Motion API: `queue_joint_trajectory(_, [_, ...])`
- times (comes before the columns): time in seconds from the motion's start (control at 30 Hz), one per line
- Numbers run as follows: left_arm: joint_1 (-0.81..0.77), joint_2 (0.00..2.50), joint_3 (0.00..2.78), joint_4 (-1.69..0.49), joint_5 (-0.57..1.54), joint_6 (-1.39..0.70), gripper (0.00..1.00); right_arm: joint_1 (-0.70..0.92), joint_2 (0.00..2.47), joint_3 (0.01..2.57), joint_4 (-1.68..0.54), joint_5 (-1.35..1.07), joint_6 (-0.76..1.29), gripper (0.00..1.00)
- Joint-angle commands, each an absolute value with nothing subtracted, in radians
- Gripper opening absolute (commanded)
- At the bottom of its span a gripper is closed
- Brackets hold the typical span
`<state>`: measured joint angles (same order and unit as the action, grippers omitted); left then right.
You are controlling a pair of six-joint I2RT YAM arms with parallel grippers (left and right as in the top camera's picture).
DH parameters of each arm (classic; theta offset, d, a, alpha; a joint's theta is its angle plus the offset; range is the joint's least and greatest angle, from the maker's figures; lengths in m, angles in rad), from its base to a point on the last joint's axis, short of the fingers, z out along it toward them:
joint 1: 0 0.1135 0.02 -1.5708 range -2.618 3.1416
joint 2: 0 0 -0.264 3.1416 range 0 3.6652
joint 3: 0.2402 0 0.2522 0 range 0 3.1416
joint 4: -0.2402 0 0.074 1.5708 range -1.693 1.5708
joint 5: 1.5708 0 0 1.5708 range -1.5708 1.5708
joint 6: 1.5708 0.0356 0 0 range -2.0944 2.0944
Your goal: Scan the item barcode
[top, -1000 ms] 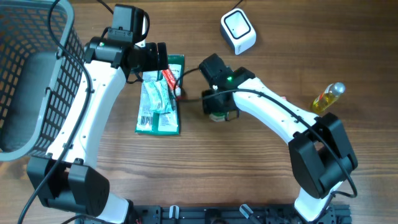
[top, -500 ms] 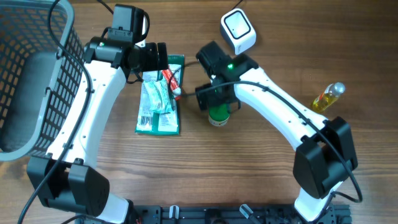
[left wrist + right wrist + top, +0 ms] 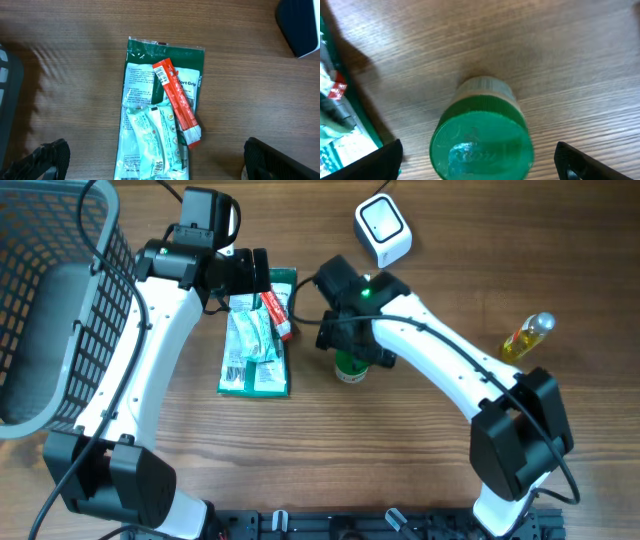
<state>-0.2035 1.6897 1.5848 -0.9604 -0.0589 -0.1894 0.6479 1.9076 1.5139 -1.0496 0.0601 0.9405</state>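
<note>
A small jar with a green lid [image 3: 350,367] stands upright on the wooden table, and fills the middle of the right wrist view [image 3: 480,135]. My right gripper [image 3: 352,340] [image 3: 480,167] hangs just above it, open, with a finger on either side and clear of the lid. The white barcode scanner [image 3: 383,230] sits at the back. My left gripper [image 3: 250,275] [image 3: 157,162] is open over a pile of packets: a green pack [image 3: 165,55], a red stick packet [image 3: 177,100] with a barcode, and pale sachets [image 3: 150,135].
A grey plastic basket [image 3: 60,300] takes up the far left. A small yellow bottle [image 3: 527,337] stands at the right. The packet pile [image 3: 256,340] lies just left of the jar.
My right gripper has opened and drawn back from the green-lidded jar, which now stands uncovered on the table. The left arm has not moved.
</note>
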Motion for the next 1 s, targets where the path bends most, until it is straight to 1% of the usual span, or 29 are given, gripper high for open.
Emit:
queue_joint_trajectory(0.0, [-0.2,1.698,1.588,-0.958,-0.068,-0.199,1.0,0.66,1.897,1.46,-1.006,0.054,1.025,0.97])
queue_joint_trajectory(0.07, [-0.2,1.698,1.588,-0.958,-0.068,-0.199,1.0,0.66,1.897,1.441,-0.994,0.055,1.025,0.93])
queue_joint_trajectory(0.1, [-0.2,1.698,1.588,-0.958,-0.068,-0.199,1.0,0.66,1.897,1.432,-0.985,0.055,1.024,0.89])
queue_joint_trajectory(0.17, [-0.2,1.698,1.588,-0.958,-0.068,-0.199,1.0,0.66,1.897,1.417,-0.968,0.055,1.024,0.8])
queue_joint_trajectory(0.23, [-0.2,1.698,1.588,-0.958,-0.068,-0.199,1.0,0.66,1.897,1.406,-0.96,0.056,1.024,0.75])
queue_joint_trajectory(0.33, [-0.2,1.698,1.588,-0.958,-0.068,-0.199,1.0,0.66,1.897,1.406,-0.965,0.078,1.005,0.74])
queue_joint_trajectory(0.4, [-0.2,1.698,1.588,-0.958,-0.068,-0.199,1.0,0.66,1.897,1.406,-0.965,0.106,0.944,0.71])
queue_joint_trajectory(0.47, [-0.2,1.698,1.588,-0.958,-0.068,-0.199,1.0,0.66,1.897,1.406,-0.96,0.126,0.822,0.7])
queue_joint_trajectory(0.73, [-0.2,1.698,1.588,-0.958,-0.068,-0.199,1.0,0.66,1.897,1.406,-0.962,0.204,0.398,0.67])
queue_joint_trajectory(0.87, [-0.2,1.698,1.588,-0.958,-0.068,-0.199,1.0,0.659,1.897,1.406,-0.961,0.206,0.368,0.68])
queue_joint_trajectory(0.97, [-0.2,1.698,1.588,-0.958,-0.068,-0.199,1.0,0.653,1.897,1.406,-0.96,0.202,0.42,0.81])
